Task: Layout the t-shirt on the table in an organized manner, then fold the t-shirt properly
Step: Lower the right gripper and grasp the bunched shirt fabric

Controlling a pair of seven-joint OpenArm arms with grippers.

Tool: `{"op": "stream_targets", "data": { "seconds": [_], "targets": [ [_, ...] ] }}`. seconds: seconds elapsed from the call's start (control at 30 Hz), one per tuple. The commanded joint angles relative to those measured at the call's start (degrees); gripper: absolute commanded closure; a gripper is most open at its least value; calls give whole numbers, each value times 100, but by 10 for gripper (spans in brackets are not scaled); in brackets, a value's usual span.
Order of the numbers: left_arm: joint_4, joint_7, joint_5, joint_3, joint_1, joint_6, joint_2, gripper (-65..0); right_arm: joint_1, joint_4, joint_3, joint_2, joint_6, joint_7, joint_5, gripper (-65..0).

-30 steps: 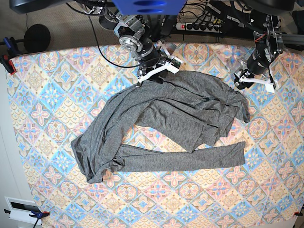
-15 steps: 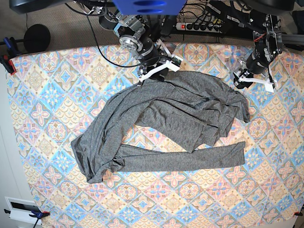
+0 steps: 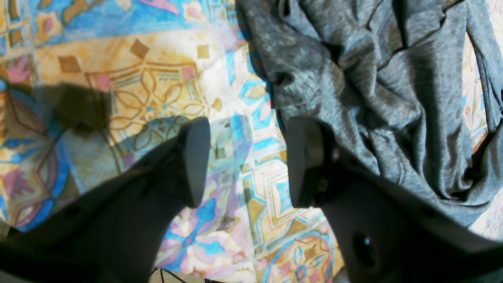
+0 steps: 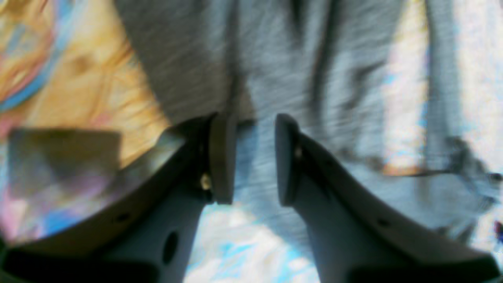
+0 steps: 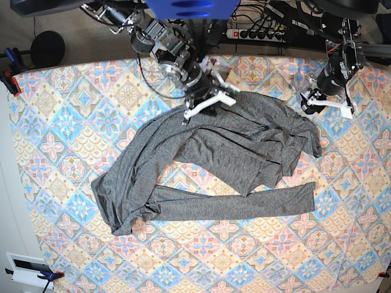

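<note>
A crumpled grey t-shirt (image 5: 220, 165) sprawls mid-bench (image 5: 73, 110). The right tool (image 5: 209, 102), jaws parted, hovers well above fabric at 12 o'clock without clamping it; the left tool (image 5: 327, 102) waits open and empty at 2 o'clock. Each should pinch a single layer at a hem corner before spreading.

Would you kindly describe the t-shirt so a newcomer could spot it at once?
On the table, covered by a blue, pink and cream tile-patterned cloth, look across the middle. The t-shirt sprawls there, crumpled. It is the only plain dark grey fabric on that colourful pattern.
</note>
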State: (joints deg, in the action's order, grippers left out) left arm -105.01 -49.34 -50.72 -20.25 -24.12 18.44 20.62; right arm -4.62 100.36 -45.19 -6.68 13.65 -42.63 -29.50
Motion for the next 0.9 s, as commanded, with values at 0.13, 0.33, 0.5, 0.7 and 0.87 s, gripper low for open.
{"op": "stream_targets", "data": {
  "seconds": [0.13, 0.33, 0.5, 0.7, 0.87],
  "targets": [
    [-79, 68, -14, -36, 16, -37, 70, -311, 53, -176, 22, 22, -42, 118, -44, -164],
    [-70, 68, -14, -36, 122, -37, 70, -311, 53, -308, 22, 22, -42, 232, -44, -164],
    [-70, 68, -14, -36, 131, -37, 70, -311, 45, -282, 22, 22, -42, 232, -44, -164],
    [176, 68, -23, -36, 139, -37, 61, -311, 36, -255, 13, 22, -42, 232, -44, -164],
    [677, 59, -31, -28, 324, -37, 61, -311, 27, -247, -215, 22, -42, 215, -53, -164]
  ]
}}
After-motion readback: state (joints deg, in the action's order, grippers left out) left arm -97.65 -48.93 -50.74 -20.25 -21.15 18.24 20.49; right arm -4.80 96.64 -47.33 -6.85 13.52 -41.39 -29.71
